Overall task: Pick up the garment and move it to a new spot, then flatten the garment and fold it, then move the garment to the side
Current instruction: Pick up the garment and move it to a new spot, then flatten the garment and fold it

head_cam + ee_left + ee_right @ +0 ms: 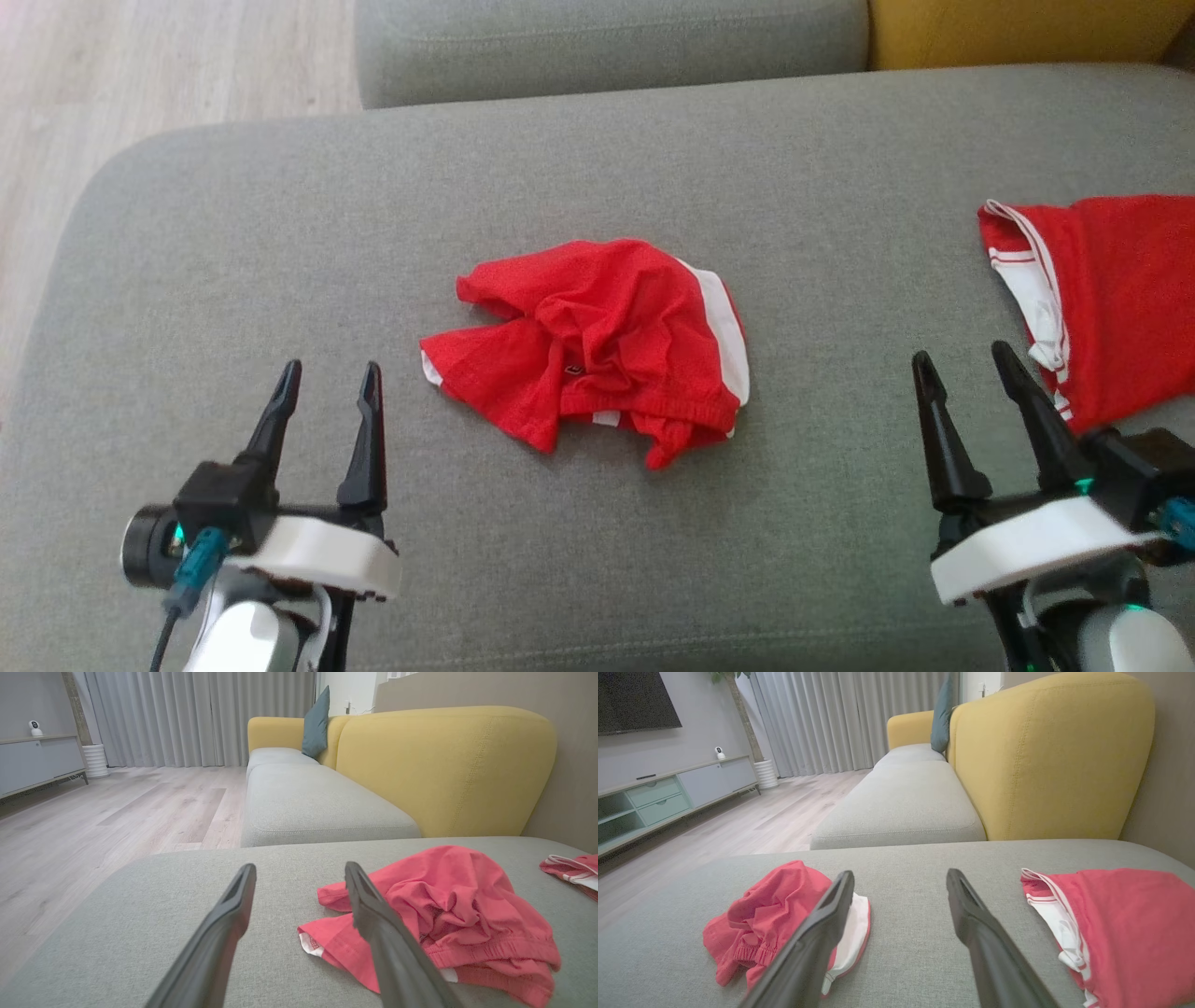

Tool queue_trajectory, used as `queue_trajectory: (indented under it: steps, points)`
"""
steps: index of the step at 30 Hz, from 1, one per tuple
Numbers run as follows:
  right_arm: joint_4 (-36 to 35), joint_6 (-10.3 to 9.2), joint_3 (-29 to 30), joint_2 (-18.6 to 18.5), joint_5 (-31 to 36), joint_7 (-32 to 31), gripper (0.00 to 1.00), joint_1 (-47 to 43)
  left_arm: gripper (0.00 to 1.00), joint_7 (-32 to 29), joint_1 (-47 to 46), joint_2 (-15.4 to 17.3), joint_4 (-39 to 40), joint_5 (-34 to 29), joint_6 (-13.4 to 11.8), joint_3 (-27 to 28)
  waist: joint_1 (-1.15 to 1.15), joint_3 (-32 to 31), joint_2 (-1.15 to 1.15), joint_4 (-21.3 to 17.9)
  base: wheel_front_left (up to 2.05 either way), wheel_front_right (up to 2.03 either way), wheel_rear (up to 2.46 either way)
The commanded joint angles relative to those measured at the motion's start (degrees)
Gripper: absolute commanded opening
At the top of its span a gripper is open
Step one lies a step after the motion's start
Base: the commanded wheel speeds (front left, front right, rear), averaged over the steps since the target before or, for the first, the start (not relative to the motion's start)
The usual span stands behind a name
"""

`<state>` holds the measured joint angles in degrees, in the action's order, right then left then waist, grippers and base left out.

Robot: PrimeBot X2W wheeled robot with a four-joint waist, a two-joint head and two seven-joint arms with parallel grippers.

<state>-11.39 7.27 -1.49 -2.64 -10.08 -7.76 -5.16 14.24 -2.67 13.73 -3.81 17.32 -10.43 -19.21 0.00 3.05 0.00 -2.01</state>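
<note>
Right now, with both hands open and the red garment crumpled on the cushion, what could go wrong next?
1. The crumpled garment lies in bunched layers; a pinch by the left hand may catch several folds at once, so it might not spread flat.
2. The second red garment lies right beside the right hand; a reach from there could snag it or take the wrong piece.
</note>
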Motion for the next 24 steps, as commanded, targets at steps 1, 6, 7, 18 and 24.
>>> queue_trajectory:
  steps: [1, 6, 7, 18, 24]
  points:
    - [-2.7, 0.22, -0.9, -0.6, 0.2, -0.4, 1.00, 0.9, 1.00, 0.6, -1.8, 1.2, 1.8, 0.1, -0.5, 2.7, 0.00, -0.5, 0.00, 0.1, 0.00, 0.00, 0.00]
    - [-3.7, 0.22, -0.2, -0.5, 0.3, -1.1, 1.00, -0.7, 1.00, 0.4, -1.1, 1.7, 1.6, -0.1, -1.0, 2.7, 0.00, -0.8, 0.00, -0.1, 0.00, 0.00, 0.00]
    - [-3.9, 0.22, -0.2, -0.5, 0.3, -1.2, 1.00, -0.8, 1.00, 0.4, -1.1, 1.8, 1.6, -0.2, -1.2, 2.7, 0.00, -0.8, 0.00, -0.2, 0.00, 0.00, 0.00]
    - [-4.5, 0.22, -0.3, -0.4, 0.1, -1.4, 1.00, -0.6, 1.00, 0.0, -1.7, 2.2, 1.7, -0.3, -1.7, 2.4, 0.00, 0.1, 0.00, -0.2, 0.00, 0.00, 0.00]
    - [-4.3, 0.22, -0.2, -0.3, -0.2, -1.3, 1.00, -0.4, 1.00, -0.1, -2.0, 2.3, 1.9, -0.2, -1.9, 2.2, 0.00, 0.4, 0.00, -0.1, 0.00, 0.00, 0.00]
